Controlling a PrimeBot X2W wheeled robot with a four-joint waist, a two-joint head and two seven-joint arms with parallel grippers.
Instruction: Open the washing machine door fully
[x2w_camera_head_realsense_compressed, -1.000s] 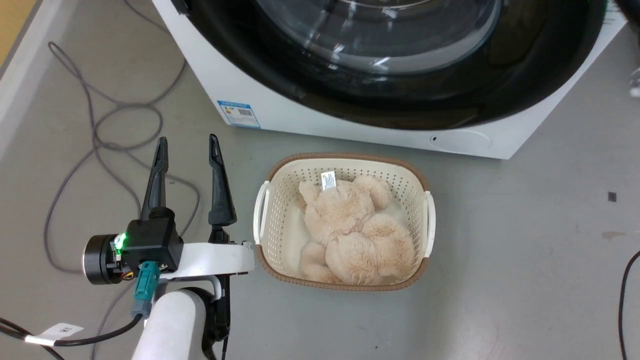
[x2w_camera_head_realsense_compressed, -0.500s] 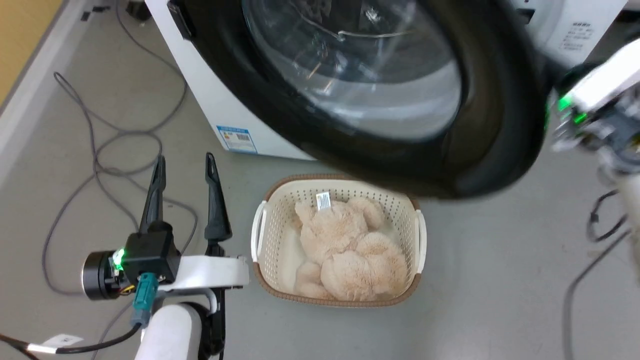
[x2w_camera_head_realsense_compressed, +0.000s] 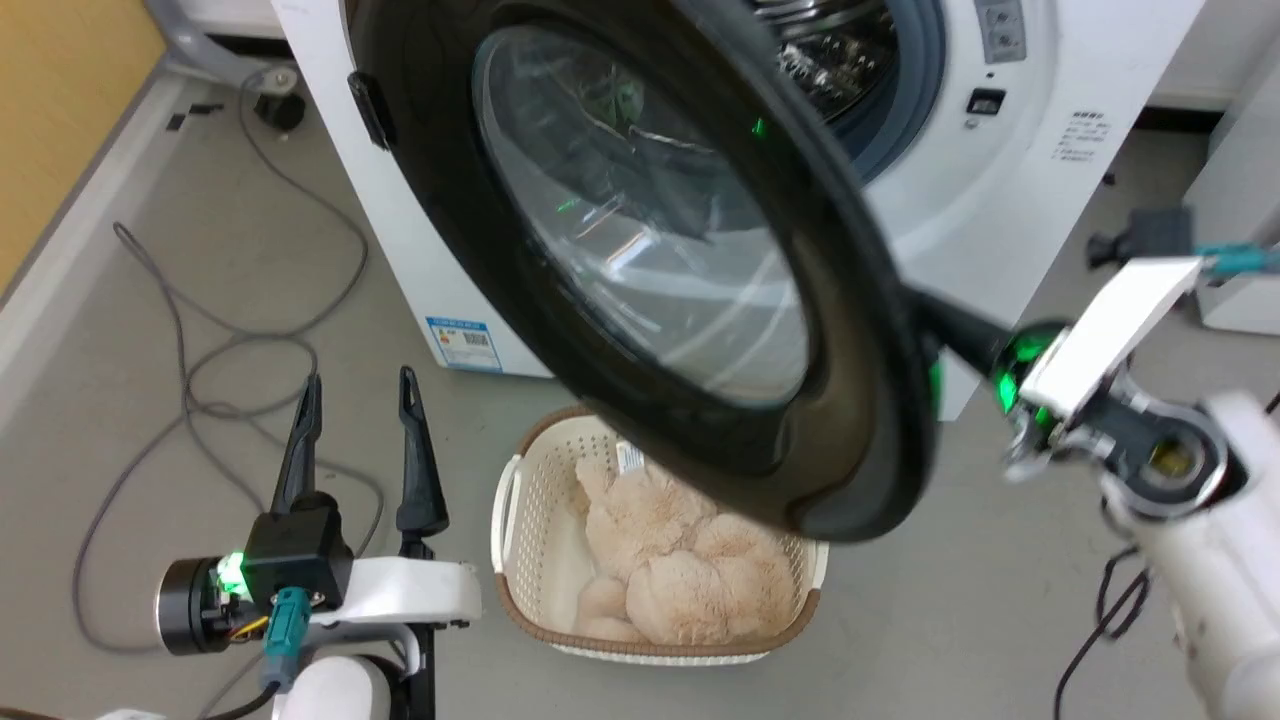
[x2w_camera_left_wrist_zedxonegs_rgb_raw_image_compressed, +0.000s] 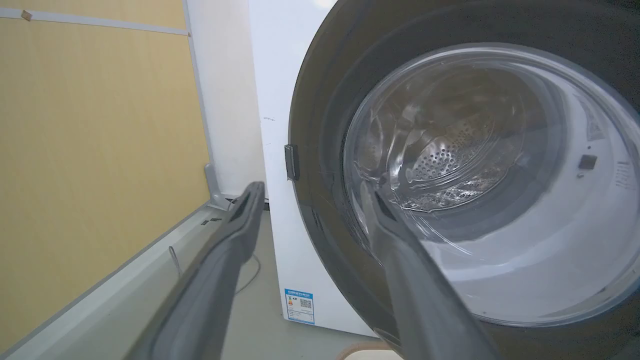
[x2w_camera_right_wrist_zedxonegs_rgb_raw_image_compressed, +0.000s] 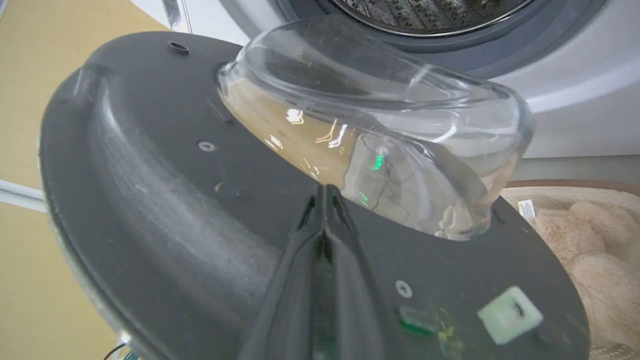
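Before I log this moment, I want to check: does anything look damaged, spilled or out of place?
Nothing looks damaged or spilled. The washing machine door stands partly open, above the basket holding a plush toy. Loose grey cables lie on the floor beside the washing machine.

Glossy black washing machine door (x2w_camera_head_realsense_compressed: 640, 250), clear glass bowl, stands partly open mid-frame; white washing machine (x2w_camera_head_realsense_compressed: 1010, 190) behind, steel drum (x2w_camera_head_realsense_compressed: 835, 55) exposed at top.

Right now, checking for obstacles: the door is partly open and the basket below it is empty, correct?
Not empty: the head view shows the basket holding a beige plush toy. The washing machine door is partly open above it, as you said.
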